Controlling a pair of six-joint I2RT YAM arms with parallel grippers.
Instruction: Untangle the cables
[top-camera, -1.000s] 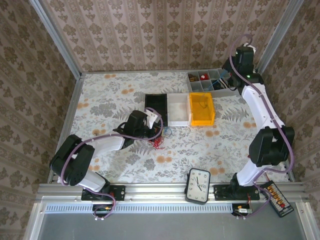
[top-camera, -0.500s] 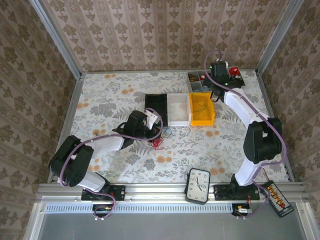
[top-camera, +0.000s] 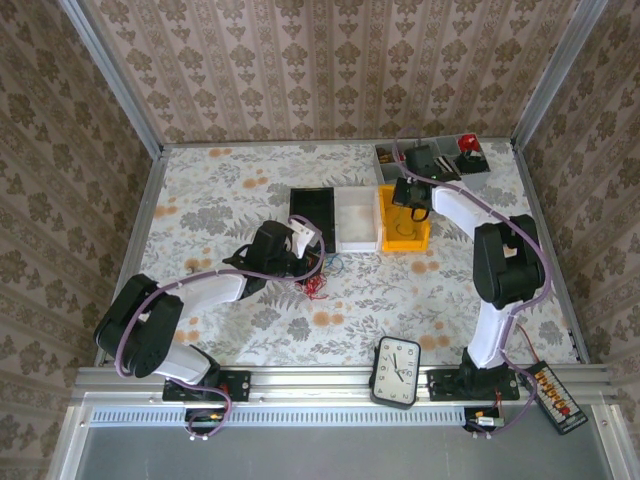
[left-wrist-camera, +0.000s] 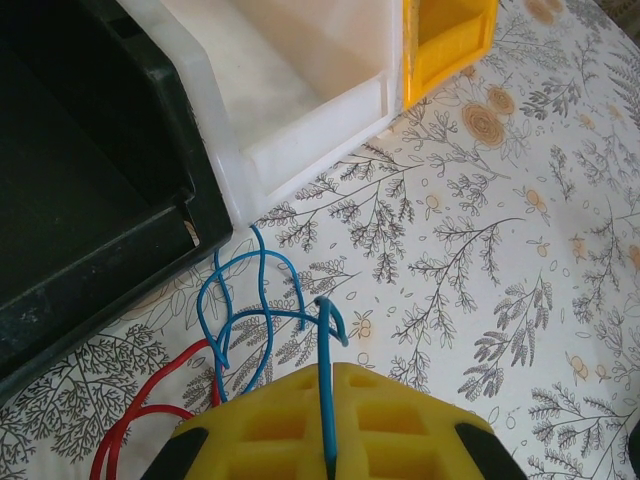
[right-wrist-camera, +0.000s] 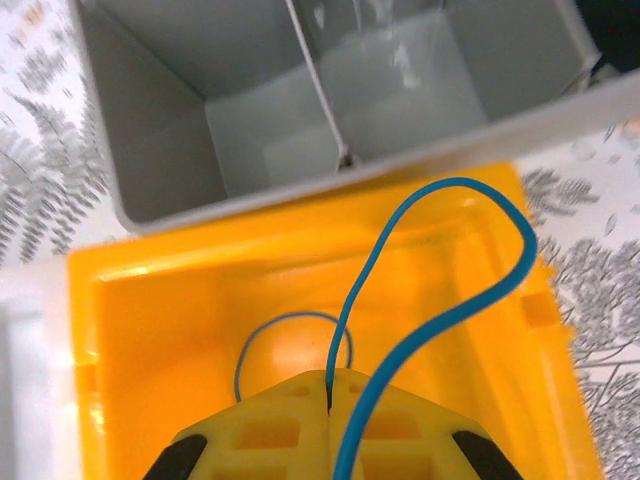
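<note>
Jaws on both grippers are pressed together, and each pair pinches a thin blue wire. At the left gripper (left-wrist-camera: 328, 390) we see the first blue cable (left-wrist-camera: 327, 340) run up between the yellow fingers (left-wrist-camera: 400, 430) and curl into loose loops on the table just ahead. A red cable (left-wrist-camera: 140, 420) lies beside it on the left. From above, this small heap of cables (top-camera: 320, 278) sits at the tip of the left arm, just on the near side of the black bin (left-wrist-camera: 90, 200) and the white bin (left-wrist-camera: 300, 130).

The right gripper (right-wrist-camera: 328, 390) holds the second blue cable (right-wrist-camera: 480, 215), which arcs over the yellow bin (right-wrist-camera: 120, 330). A smaller blue loop shows low inside that bin; we cannot tell whether it touches the bottom.

The three bins stand side by side in a row, black, white, yellow. A grey divided tray (right-wrist-camera: 250, 140) stands just behind the yellow one. All of it rests on a flowered tablecloth (top-camera: 220, 190). A clock (top-camera: 397, 372) lies at the near edge, between the two arm bases.
</note>
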